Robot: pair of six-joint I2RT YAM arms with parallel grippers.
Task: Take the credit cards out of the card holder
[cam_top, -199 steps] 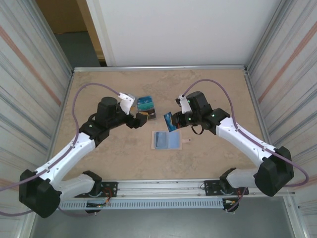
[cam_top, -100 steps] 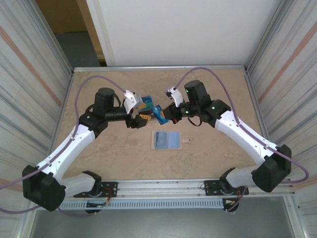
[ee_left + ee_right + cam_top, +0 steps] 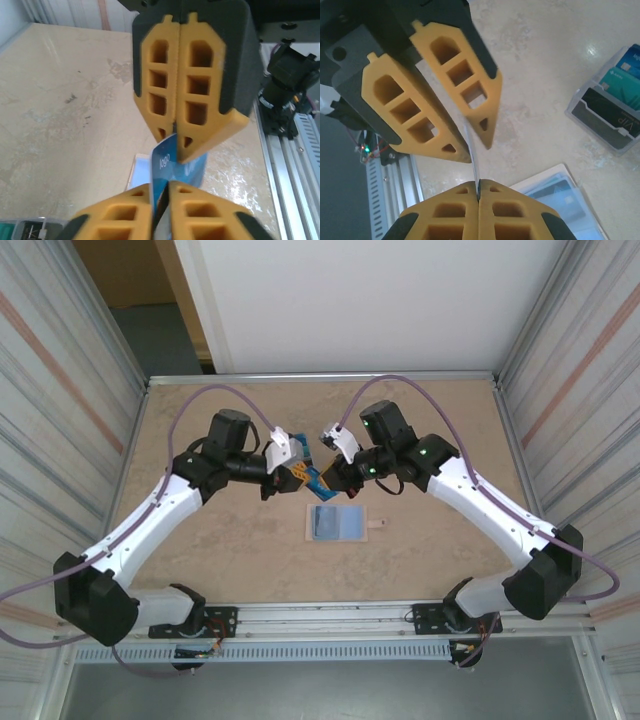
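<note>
Above the beige table, a blue credit card hangs in the air; right gripper clamps one end of it and left gripper is closing on the other; card holder lies open on the table below; clear card box sits just beyond.

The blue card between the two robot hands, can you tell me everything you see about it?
The blue card is thin and shiny, like plastic, with the white word "logo" on its face. It is held up in the air above the table, tilted rather than lying flat. The right hand pinches one end, shut tight on it, and the left hand is still closing on the other. Nothing else touches it.
</note>
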